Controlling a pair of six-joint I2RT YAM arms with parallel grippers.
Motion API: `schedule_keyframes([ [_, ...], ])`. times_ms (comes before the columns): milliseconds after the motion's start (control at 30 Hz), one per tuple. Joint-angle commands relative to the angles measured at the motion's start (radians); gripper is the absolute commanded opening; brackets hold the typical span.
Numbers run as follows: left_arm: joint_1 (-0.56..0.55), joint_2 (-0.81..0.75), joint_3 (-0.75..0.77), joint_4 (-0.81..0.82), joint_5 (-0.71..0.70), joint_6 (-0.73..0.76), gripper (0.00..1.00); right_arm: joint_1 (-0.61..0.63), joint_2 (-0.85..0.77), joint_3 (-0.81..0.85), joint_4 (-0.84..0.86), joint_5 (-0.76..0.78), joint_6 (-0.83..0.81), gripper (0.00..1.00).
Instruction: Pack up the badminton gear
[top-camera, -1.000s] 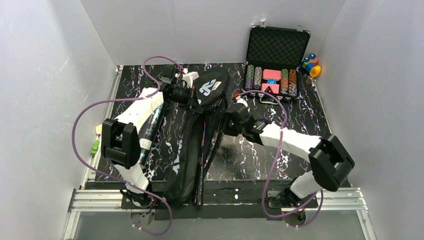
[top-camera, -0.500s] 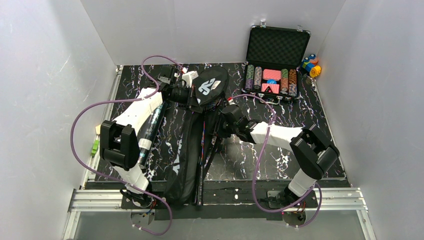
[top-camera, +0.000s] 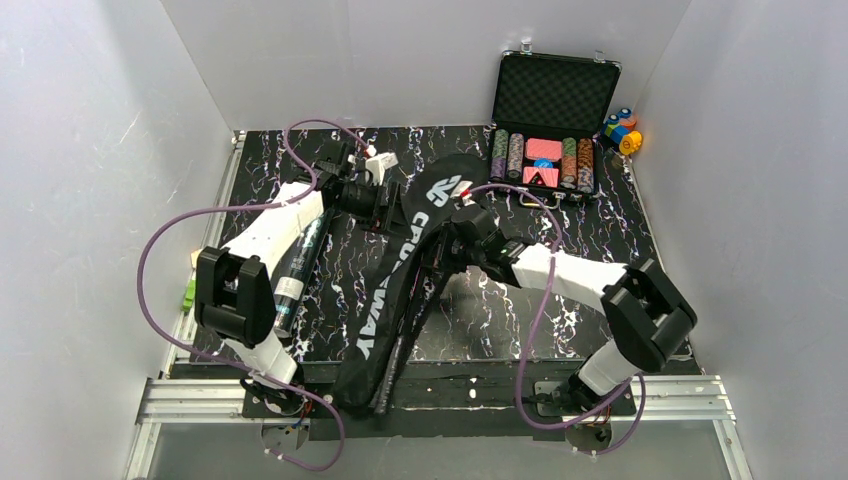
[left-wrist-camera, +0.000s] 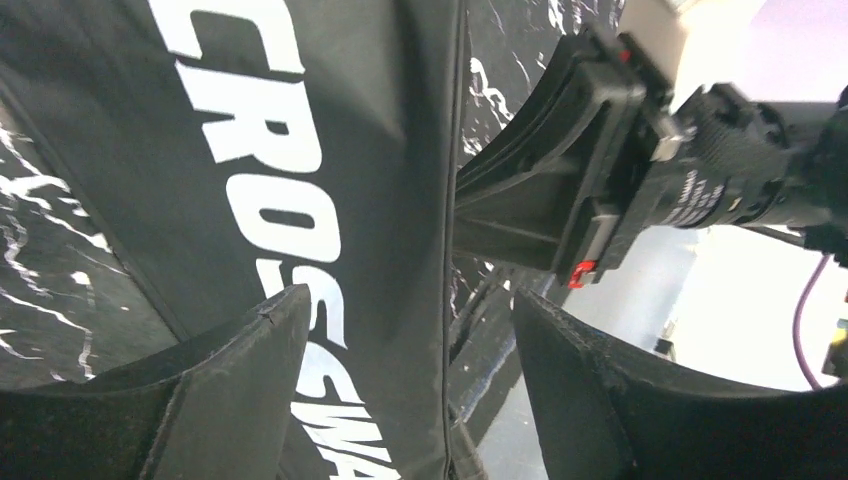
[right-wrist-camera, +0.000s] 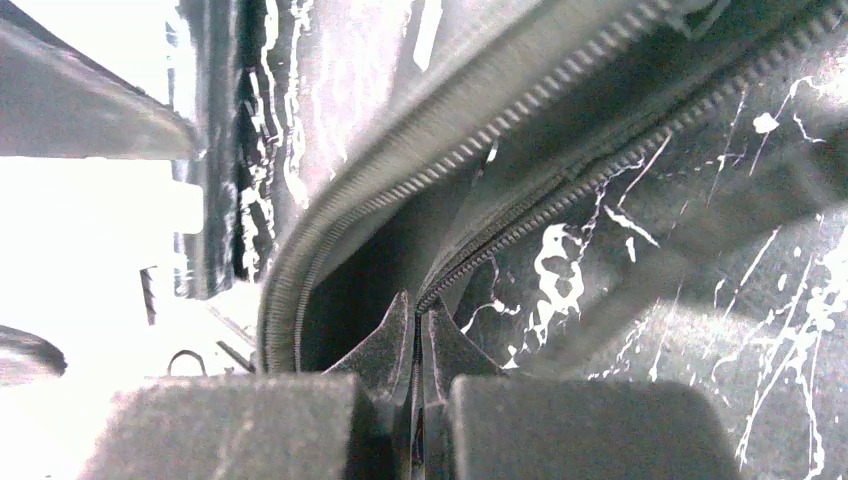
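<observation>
Right gripper (right-wrist-camera: 416, 318) pinching bag (top-camera: 383, 292) zipper edge, arm stretched left | left gripper (left-wrist-camera: 405, 300) spread above bag

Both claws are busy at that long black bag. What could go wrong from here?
1. The right claw is pinched shut on just the thin zipper edge of the bag; the fabric might slip out under a pull.
2. The left claw is open astride the bag, not gripping, so the bag may drag along rather than open.
3. The bag's near end reaches the near edge of the table; a tug could slide it off.
</observation>
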Motion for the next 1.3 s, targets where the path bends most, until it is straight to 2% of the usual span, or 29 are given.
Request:
schedule_keyframes([
  [0, -0.005, -0.103, -0.069, -0.003, 0.105, 0.038, 0.75, 0.008, -0.118, 0.042, -0.013, -0.024, -0.009, 0.01],
  [167, -0.005, -0.13, -0.153, 0.025, 0.123, 0.081, 0.77, 0.008, -0.151, 0.081, -0.021, -0.064, 0.009, 0.01],
  [400, -0.047, -0.176, -0.182, 0.026, 0.199, 0.179, 0.76, 0.008, -0.136, 0.148, -0.064, -0.096, 0.014, 0.01],
  [633, -0.206, -0.275, -0.204, -0.003, -0.025, 0.305, 0.76, 0.008, -0.103, 0.262, -0.167, -0.128, 0.023, 0.01],
  [933, -0.239, -0.306, -0.222, 0.034, -0.137, 0.283, 0.74, 0.008, -0.075, 0.337, -0.253, -0.139, 0.048, 0.01],
  [1067, -0.245, -0.309, -0.267, 0.084, -0.173, 0.238, 0.64, 0.008, -0.064, 0.323, -0.252, -0.152, 0.067, 0.01],
  [1133, -0.247, -0.317, -0.295, 0.118, -0.19, 0.22, 0.54, 0.008, -0.059, 0.312, -0.243, -0.163, 0.081, 0.01],
  [1167, -0.248, -0.324, -0.311, 0.15, -0.202, 0.209, 0.46, 0.008, -0.056, 0.306, -0.237, -0.17, 0.088, 0.01],
  [1267, -0.255, -0.347, -0.355, 0.2, -0.233, 0.187, 0.36, 0.009, -0.05, 0.297, -0.232, -0.178, 0.108, 0.01],
])
